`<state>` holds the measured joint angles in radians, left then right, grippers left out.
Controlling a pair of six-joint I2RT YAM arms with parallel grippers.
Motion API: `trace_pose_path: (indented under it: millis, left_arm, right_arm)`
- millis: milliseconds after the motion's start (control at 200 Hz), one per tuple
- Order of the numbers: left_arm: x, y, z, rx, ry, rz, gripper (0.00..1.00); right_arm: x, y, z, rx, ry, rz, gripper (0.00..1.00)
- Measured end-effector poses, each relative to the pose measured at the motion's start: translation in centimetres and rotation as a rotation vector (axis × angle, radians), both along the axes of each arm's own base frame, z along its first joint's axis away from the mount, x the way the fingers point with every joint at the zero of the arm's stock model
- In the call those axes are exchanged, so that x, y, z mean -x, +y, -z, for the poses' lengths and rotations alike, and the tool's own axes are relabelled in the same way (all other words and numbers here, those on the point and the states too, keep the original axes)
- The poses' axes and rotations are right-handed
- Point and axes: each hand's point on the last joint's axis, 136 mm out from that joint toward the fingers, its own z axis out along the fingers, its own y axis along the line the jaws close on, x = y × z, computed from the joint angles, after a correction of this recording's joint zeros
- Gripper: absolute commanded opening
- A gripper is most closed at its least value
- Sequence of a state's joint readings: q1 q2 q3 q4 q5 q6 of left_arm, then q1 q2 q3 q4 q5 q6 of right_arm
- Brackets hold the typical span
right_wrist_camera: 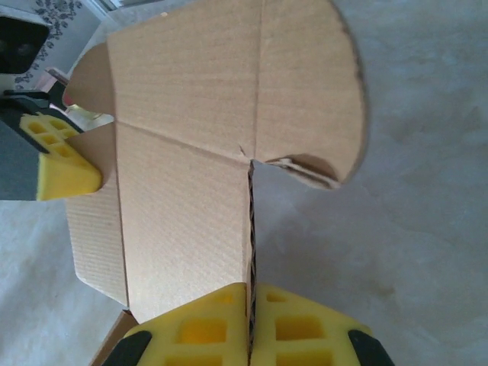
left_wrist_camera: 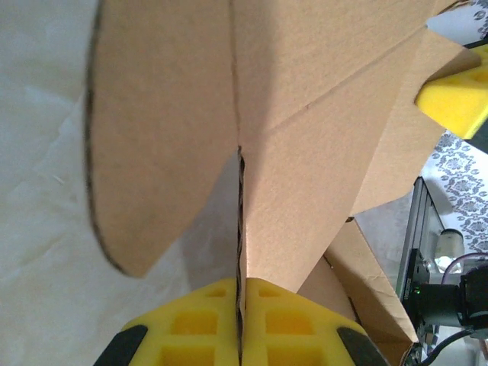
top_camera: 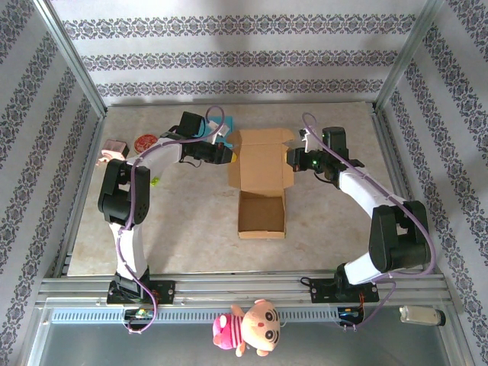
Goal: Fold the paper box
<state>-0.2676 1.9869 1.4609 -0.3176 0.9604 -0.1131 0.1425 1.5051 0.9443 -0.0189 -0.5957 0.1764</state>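
Observation:
The brown paper box [top_camera: 261, 212] lies open in the middle of the table, its tray towards me and its lid panel [top_camera: 261, 156] spread out behind it. My left gripper [top_camera: 229, 155] is shut on the lid's left side flap. In the left wrist view the yellow fingers [left_wrist_camera: 274, 320] of that gripper [left_wrist_camera: 241, 284] pinch the flap's cardboard edge [left_wrist_camera: 320, 175]. My right gripper [top_camera: 293, 160] is shut on the lid's right side flap. The right wrist view has this gripper [right_wrist_camera: 250, 288] clamped on the cardboard edge [right_wrist_camera: 183, 221], with the rounded tab [right_wrist_camera: 313, 84] beyond.
A pink object [top_camera: 114, 149], a red round disc [top_camera: 145, 140] and a small yellow-green piece [top_camera: 155, 181] lie at the table's left. Metal frame posts and patterned walls close the sides and back. A plush toy [top_camera: 252, 328] hangs at the front rail.

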Motion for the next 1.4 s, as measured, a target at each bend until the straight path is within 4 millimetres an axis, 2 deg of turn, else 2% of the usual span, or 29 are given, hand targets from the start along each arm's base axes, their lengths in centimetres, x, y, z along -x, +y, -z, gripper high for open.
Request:
trace_pose_path:
  millis: [195,290,360,455,520,575,635,725,869,944,1044,1179,1279,1399]
  left_arm:
    - [-1.4,0.2,-0.6,-0.143,-0.094,-0.086,0.00]
    - [-2.9,0.7,-2.2,-0.240,-0.190,-0.177,0.00]
    - [-3.6,1.1,-3.5,-0.292,-0.260,-0.241,0.00]
    - [-4.2,0.5,-5.8,-0.311,-0.389,-0.308,0.00]
    - [-3.9,0.0,-6.5,-0.309,-0.455,-0.333,0.00]
    - [-3.4,-0.3,-6.4,-0.308,-0.494,-0.341,0.00]
    - [-3.0,-0.5,-5.6,-0.305,-0.522,-0.338,0.00]
    - [-2.6,-0.6,-4.2,-0.309,-0.540,-0.329,0.00]
    - [-2.7,-0.8,-4.2,-0.289,-0.585,-0.327,0.00]
    - [-2.9,-0.9,-4.6,-0.276,-0.610,-0.327,0.00]
    - [-3.1,-1.0,-5.0,-0.264,-0.639,-0.328,0.00]
    - [-3.1,-1.2,-5.1,-0.259,-0.655,-0.324,0.00]
    - [-3.1,-1.2,-5.2,-0.263,-0.669,-0.316,0.00]
    - [-3.0,-1.3,-5.5,-0.264,-0.686,-0.302,0.00]
  right_arm:
    - [-0.9,0.9,-0.5,0.070,-0.032,0.068,0.17]
    - [-1.1,2.1,-1.4,0.109,-0.072,0.118,0.19]
    - [-1.5,2.7,-2.3,0.120,-0.113,0.165,0.26]
    - [-2.3,3.1,-3.2,0.127,-0.164,0.227,0.35]
    - [-2.6,2.9,-3.4,0.135,-0.186,0.261,0.45]
    - [-2.6,2.4,-3.3,0.144,-0.193,0.289,0.59]
    - [-2.0,1.8,-3.0,0.174,-0.204,0.298,0.75]
    - [-0.7,0.5,-3.4,0.233,-0.240,0.294,0.88]
    - [1.0,-1.6,-7.4,0.333,-0.410,0.237,0.93]
    - [1.6,-2.0,-9.4,0.402,-0.521,0.144,0.88]
    - [1.7,-1.3,-10.9,0.526,-0.607,-0.075,0.84]
    - [-0.4,1.0,-13.6,0.663,-0.704,-0.346,0.82]
    - [-1.9,2.8,-13.9,0.736,-0.733,-0.481,0.78]
    - [-3.5,4.6,-12.3,0.779,-0.706,-0.606,0.66]
